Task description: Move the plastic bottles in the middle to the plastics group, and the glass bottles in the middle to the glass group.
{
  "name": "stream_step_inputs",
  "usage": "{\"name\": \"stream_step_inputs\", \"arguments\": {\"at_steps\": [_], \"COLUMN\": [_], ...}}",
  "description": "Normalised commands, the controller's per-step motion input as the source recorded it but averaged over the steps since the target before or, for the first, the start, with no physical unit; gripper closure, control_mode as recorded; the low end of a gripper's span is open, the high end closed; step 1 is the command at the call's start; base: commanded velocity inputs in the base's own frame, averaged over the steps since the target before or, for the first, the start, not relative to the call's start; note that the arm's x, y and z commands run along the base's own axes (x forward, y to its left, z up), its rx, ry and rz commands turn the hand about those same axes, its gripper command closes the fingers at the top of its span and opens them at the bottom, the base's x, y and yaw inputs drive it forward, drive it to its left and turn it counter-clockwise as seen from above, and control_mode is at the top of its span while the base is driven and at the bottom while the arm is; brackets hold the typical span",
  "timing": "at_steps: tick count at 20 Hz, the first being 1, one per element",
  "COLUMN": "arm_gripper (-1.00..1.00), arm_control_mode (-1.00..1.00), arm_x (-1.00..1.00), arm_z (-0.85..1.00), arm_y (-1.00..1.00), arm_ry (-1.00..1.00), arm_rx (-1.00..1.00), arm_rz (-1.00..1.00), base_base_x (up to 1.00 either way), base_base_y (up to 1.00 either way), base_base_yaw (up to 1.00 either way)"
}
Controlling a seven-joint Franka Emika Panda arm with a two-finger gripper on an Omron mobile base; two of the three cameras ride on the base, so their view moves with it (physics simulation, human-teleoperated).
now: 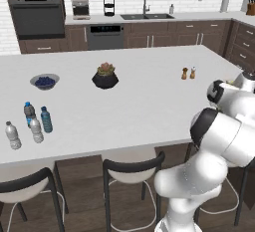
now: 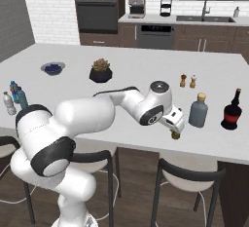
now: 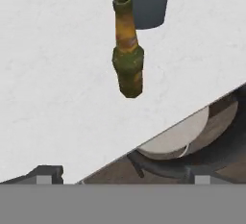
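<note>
Far left of the counter [image 1: 149, 101]: the plastics group [image 1: 29, 111] stands as a tight cluster of four small water bottles. The translucent blue bottle [image 1: 46, 119] and a clear whitish bottle [image 1: 36, 129] are just beside the blue-label one, and another clear grey-capped bottle [image 1: 12, 135] is nearest the edge. All are upright. Judged from that, the plastic half of the task looks done: like stands with like, and nothing plastic is left mid-counter.

Next right is a bowl of blueberries [image 1: 45, 81], then a potted succulent [image 1: 105, 75]. Both are set back from the edge and are not task items.

Right of centre, the arm reaches low over the near edge. The gripper [image 3: 124, 176] is spread wide with nothing between the tips. In the hand view the amber bottle [image 3: 128, 59] stands free and upright on the counter, ahead of the tips and not touched by them. It is close to the near edge, a stool showing below.

Two small shakers [image 2: 187, 81] sit further back.

Right again is the grey-blue bottle [image 2: 198, 110], just behind the amber one in the hand view, near but apart. The dark bottle with red label [image 2: 232, 110] is furthest right. The amber bottle's spot makes sense as joining the glass group, glass with glass. Wide jaws suit backing away without tipping it, though its place near the edge is a slight knock-off risk.
</note>
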Motion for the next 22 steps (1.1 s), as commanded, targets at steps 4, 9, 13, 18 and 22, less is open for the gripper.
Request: {"name": "stream_step_inputs", "arguments": {"at_steps": [4,9,13,18,22], "arm_gripper": [-1.0,-1.0,-1.0,-1.0,-1.0], "arm_control_mode": [-1.0,-1.0,-1.0,-1.0,-1.0], "arm_x": [-0.54,-0.28,-0.33,-0.63,-0.99], "arm_z": [0.0,0.31,0.54,0.75,0.94], "arm_y": [0.97,0.97,1.0,0.85,0.27], "arm_ry": [0.0,0.08,0.12,0.06,-0.09], "arm_rx": [-0.01,-0.06,-0.11,-0.09,0.0], "arm_rz": [0.2,0.43,0.59,0.43,0.17], "base_base_x": [0.0,0.0,0.0,0.0,0.0], "base_base_y": [0.0,0.0,0.0,0.0,0.0], "base_base_yaw": [0.0,0.0,0.0,0.0,0.0]}}
